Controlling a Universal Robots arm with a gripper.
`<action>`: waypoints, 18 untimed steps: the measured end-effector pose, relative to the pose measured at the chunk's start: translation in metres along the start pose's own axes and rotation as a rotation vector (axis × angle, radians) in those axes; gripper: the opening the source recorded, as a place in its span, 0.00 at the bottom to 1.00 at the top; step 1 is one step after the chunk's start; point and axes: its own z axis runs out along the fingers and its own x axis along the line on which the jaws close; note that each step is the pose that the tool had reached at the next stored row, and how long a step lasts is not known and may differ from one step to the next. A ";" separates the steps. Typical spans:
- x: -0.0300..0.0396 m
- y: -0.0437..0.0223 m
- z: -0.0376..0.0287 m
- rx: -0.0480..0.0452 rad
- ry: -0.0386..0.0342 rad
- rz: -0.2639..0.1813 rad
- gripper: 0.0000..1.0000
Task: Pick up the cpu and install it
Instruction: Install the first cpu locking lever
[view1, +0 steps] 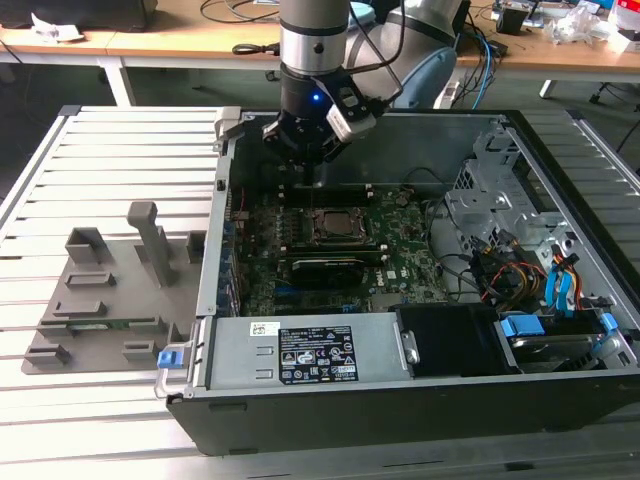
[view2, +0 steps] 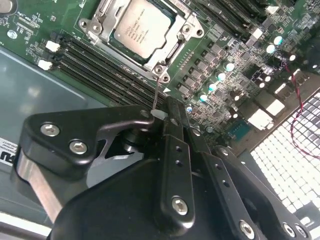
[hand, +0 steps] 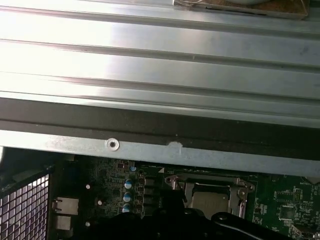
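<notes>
The cpu (view2: 137, 27) lies flat in the motherboard socket, its pale silver top facing up, inside the metal socket frame (view2: 95, 27). It also shows in the exterior view as the cpu (view1: 335, 224) mid-board, and in the first wrist view as the cpu (hand: 210, 202). My gripper (view2: 167, 112) is shut, with nothing of the cpu between its fingers. It hangs above the board just off one corner of the socket. The thin wire socket lever (view2: 158, 90) runs from that corner to my fingertips; I cannot tell whether it is pinched. In the exterior view my gripper (view1: 305, 168) hovers beyond the socket.
The open computer case (view1: 300, 350) lies on a slatted metal table. A grey plastic fixture tray (view1: 100, 300) sits at the exterior view's left. Memory slots (view2: 100, 65), a card (view1: 335, 268), drive cage (view1: 490, 190) and cables (view1: 520, 275) crowd the board.
</notes>
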 end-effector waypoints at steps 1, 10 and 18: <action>0.0000 0.0000 0.0000 0.0000 0.0000 0.000 0.11; -0.0252 -0.0022 0.0012 0.0026 0.0014 0.002 0.11; -0.0300 -0.0022 0.0122 0.0028 0.0020 0.002 0.11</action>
